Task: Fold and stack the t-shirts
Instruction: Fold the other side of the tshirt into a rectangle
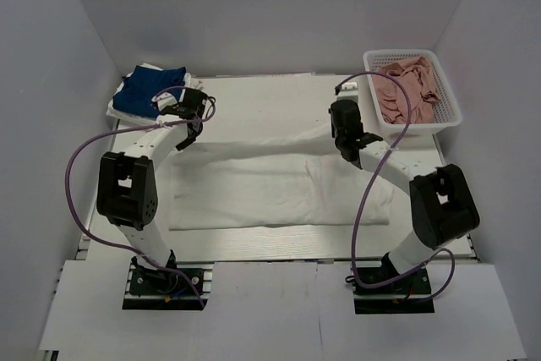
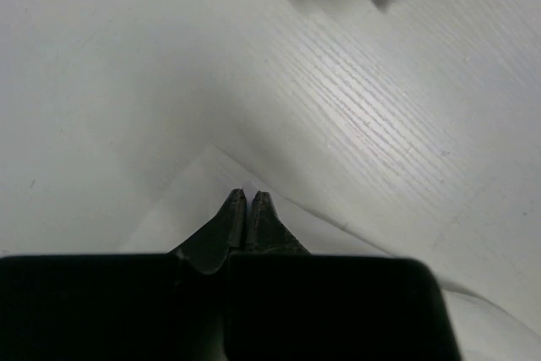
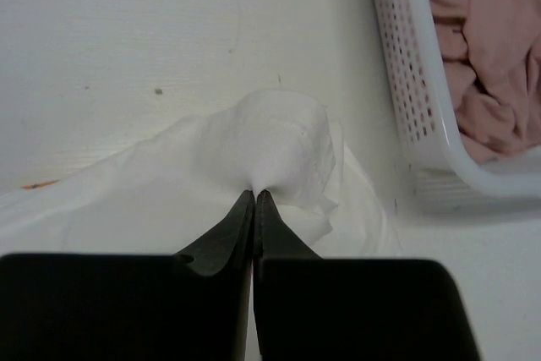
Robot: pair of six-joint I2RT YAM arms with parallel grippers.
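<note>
At mid-table, white t-shirt spread flat-ish | left gripper pinched shut on its 10 o'clock edge | right gripper clamped on its 2 o'clock corner | blue t-shirt sits at 10 o'clock, basket at 1

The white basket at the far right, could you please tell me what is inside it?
The white basket holds crumpled pink cloth; anything beneath that cloth, and the basket's floor, is hidden.

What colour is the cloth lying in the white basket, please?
Dusty pink; the cloth shows best in the right wrist view.
</note>
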